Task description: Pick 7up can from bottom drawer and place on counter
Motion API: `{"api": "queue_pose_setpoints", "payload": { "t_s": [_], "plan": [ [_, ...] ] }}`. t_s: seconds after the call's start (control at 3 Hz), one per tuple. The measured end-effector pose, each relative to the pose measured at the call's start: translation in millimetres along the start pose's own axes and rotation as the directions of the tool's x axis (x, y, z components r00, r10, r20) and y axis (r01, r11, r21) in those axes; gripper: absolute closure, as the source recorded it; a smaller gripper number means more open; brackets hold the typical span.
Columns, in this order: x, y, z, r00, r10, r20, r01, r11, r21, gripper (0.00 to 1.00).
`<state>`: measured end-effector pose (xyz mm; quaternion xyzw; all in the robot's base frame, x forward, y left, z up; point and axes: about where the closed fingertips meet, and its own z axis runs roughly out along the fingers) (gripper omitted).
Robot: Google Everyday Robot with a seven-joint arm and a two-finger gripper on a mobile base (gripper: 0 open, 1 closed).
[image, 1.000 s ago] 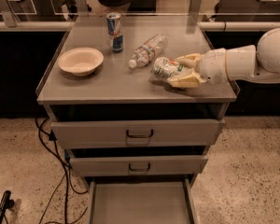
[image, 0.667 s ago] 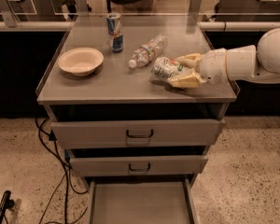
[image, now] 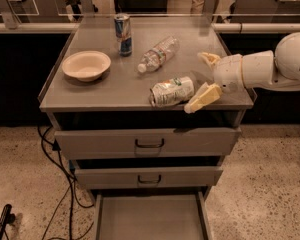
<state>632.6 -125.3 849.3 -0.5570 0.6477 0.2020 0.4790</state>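
One 7up can (image: 172, 90) lying on counter (image: 110, 91), jaws apart just beside it, bottle (image: 158, 53), slim can (image: 123, 34), bowl (image: 86, 65) behind

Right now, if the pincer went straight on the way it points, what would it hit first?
Likely the 7up can, lying on its side on the counter just ahead of the open pincer; depth is unclear.

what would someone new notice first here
The robot's cream-fingered gripper reaches over the grey metal counter from the right, jaws open, beside a dented silvery-white 7up can lying on its side near the front edge. Below, the grey metal bottom drawer stands pulled out.
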Motion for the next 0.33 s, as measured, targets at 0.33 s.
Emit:
{"api": "queue_pose_setpoints", "payload": {
  "t_s": [0.33],
  "plan": [
    [0.0, 0.0, 0.0, 1.000, 0.000, 0.000, 0.000, 1.0000, 0.000, 0.00]
  ]
}}
